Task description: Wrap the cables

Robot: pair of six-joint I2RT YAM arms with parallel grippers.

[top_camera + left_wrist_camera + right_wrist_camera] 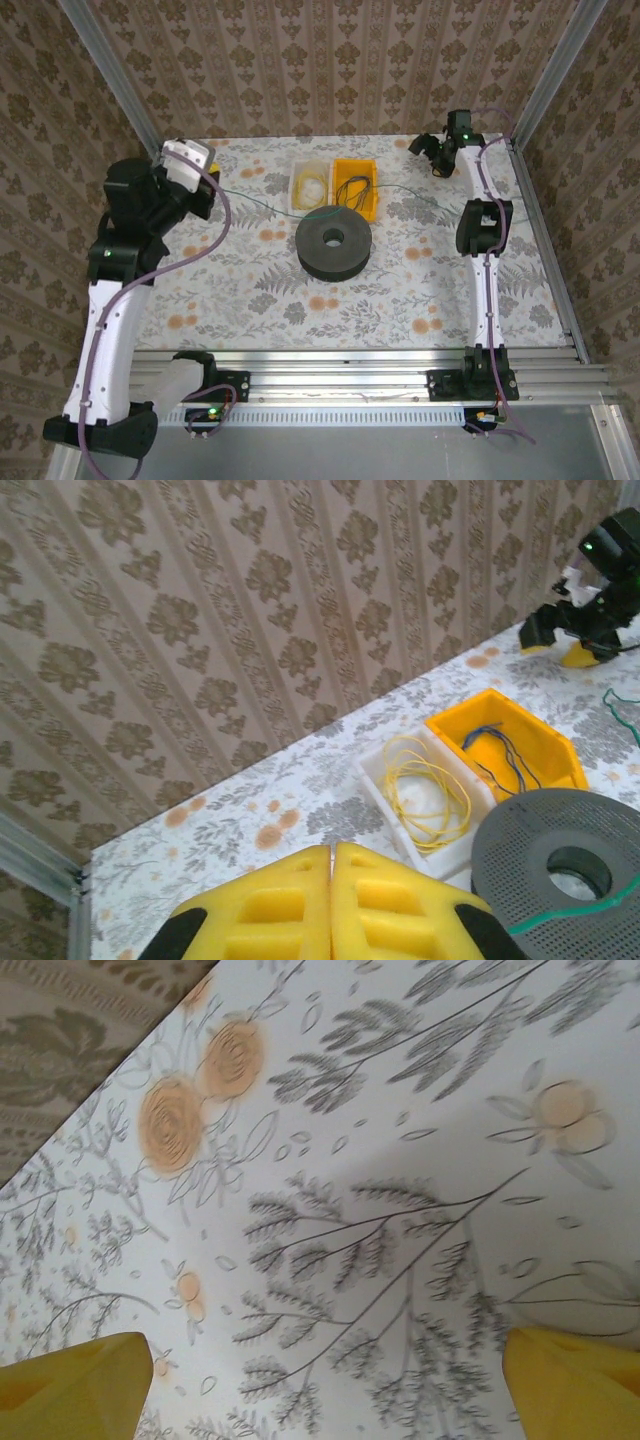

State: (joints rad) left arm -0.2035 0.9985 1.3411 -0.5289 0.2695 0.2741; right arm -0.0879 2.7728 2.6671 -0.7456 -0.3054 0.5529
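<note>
Holds the left gripper [331, 858] at the bottom of its wrist view, yellow pads pressed flat together (not a sliver of gap). Hangs the right gripper [320, 1380] over the floral table [400, 1110], jaws wide apart. Lower right of the left wrist view: black spool [530, 850], a thin green cable [570, 912] lying across its face. Just behind it, side by side: pale yellow cables [405, 780] coiled in a white bin [383, 802], dark cables [500, 742] in an orange bin [556, 748].

green cable [575, 911] past right frame edge
</note>
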